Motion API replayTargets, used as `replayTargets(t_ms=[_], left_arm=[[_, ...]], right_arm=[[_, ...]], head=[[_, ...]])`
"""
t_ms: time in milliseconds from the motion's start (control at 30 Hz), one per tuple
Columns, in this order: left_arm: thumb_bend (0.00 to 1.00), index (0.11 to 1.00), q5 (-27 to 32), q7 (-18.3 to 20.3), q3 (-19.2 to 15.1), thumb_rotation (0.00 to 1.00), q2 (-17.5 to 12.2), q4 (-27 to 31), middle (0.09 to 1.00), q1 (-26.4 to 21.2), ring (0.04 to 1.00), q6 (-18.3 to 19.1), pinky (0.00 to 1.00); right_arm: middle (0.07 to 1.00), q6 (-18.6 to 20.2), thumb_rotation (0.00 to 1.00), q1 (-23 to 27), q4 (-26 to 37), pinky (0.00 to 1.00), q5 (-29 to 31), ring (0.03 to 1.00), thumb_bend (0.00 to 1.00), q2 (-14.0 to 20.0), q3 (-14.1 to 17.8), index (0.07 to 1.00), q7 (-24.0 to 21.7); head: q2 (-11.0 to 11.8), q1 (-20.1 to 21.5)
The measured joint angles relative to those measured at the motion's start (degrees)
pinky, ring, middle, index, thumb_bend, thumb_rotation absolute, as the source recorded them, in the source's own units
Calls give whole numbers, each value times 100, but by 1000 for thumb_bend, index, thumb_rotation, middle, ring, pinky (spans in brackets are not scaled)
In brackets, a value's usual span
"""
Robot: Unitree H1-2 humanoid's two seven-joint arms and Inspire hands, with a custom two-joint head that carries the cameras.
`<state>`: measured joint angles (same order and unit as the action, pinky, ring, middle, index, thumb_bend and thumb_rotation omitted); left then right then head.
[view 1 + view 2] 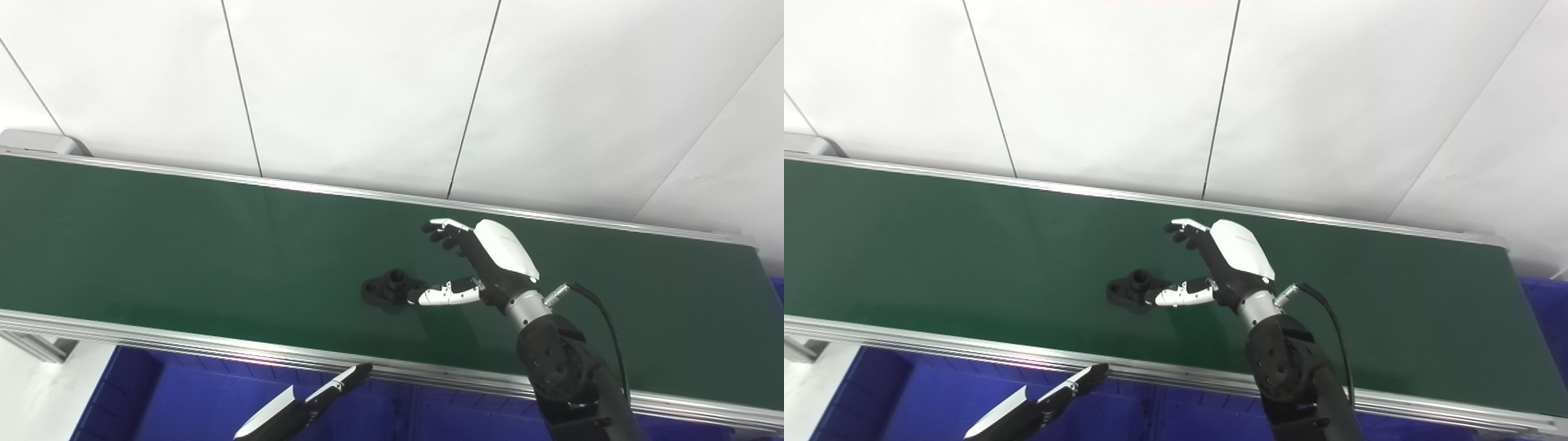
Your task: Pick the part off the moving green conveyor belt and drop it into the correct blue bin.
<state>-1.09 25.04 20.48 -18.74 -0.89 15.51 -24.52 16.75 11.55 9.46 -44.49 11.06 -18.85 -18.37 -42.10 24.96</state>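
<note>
A small black part (386, 288) with a raised round boss lies on the green conveyor belt (184, 257), near its front half; it also shows in the right eye view (1130, 288). My right hand (474, 266) hovers just right of the part, open, fingers spread above the belt and the thumb tip touching or almost touching the part's right side. My left hand (306, 407) sits low below the belt's front rail, over the blue bin (184, 398); only part of it shows, fingers extended.
The belt's metal front rail (245, 352) runs between the belt and the blue bins. Another blue bin edge (776, 294) shows at the far right. A white panelled wall (367, 92) stands behind the belt.
</note>
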Motion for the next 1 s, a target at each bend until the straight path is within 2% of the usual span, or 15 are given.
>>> replayTargets(t_ms=[233,433,767,933,1000], left_arm=[[696,1000,17,14,1,617,2,7,1000,1,1000,0,1000],[697,1000,18,18,2,616,5,13,1000,3,1000,0,992],[687,1000,77,54,1,610,5,49,1000,10,1000,0,995],[678,1000,77,69,-1,609,2,138,1000,22,1000,0,997],[673,1000,80,69,-1,604,4,186,1000,27,1000,-5,1000]], right_arm=[[775,-3,304,105,-191,738,-126,761,841,141,-161,806,-60],[764,-6,224,130,-435,709,-240,739,842,231,-367,795,-143],[769,-6,179,98,-660,746,-469,753,781,340,-534,787,-79],[754,-35,104,56,-759,735,-599,740,742,373,-584,757,205],[669,-50,24,42,-798,653,-633,654,691,394,-617,725,318]], head=[[-18,9],[-44,18],[-105,70],[-132,70],[-132,70]])
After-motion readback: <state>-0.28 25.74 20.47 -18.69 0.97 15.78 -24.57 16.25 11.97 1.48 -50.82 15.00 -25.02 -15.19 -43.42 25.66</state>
